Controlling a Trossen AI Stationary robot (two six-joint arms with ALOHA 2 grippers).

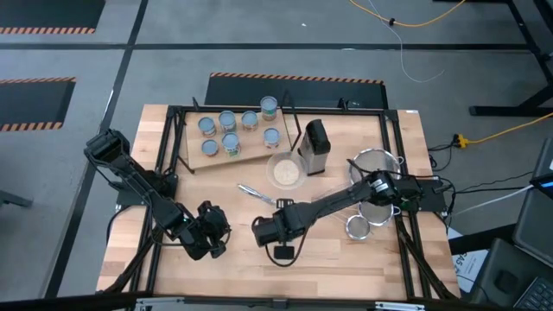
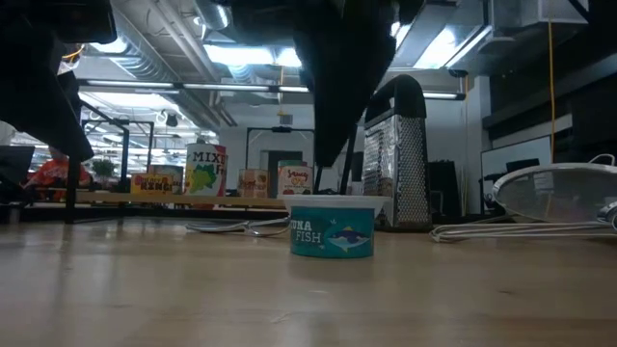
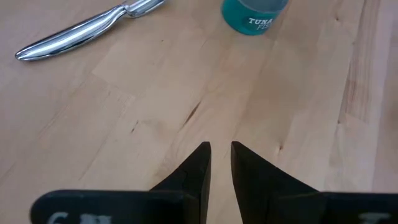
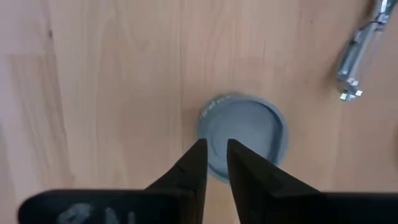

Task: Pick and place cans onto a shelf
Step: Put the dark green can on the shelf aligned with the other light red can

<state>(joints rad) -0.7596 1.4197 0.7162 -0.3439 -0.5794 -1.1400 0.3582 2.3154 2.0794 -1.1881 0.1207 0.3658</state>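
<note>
A teal tuna can (image 2: 331,229) with a pale blue-grey top (image 4: 244,134) stands upright on the tabletop near the middle front. My right gripper (image 4: 216,146) is slightly open and points down just above the can's top; it also shows in the low view (image 2: 328,159), clear of the can. In the high view the right gripper (image 1: 275,233) hides the can. My left gripper (image 1: 212,231) is slightly open and empty, low over the table left of the can (image 3: 255,15). Several cans (image 1: 231,142) stand on the light-wood shelf (image 1: 194,160) at the far left.
A whitish bowl (image 1: 285,171) and a dark grater (image 1: 315,147) stand behind the can. A metal utensil (image 1: 252,192) lies between the bowl and the grippers. Three round strainers (image 1: 376,164) (image 1: 357,226) sit at the right. Black frame bars (image 1: 173,138) run along the table's sides.
</note>
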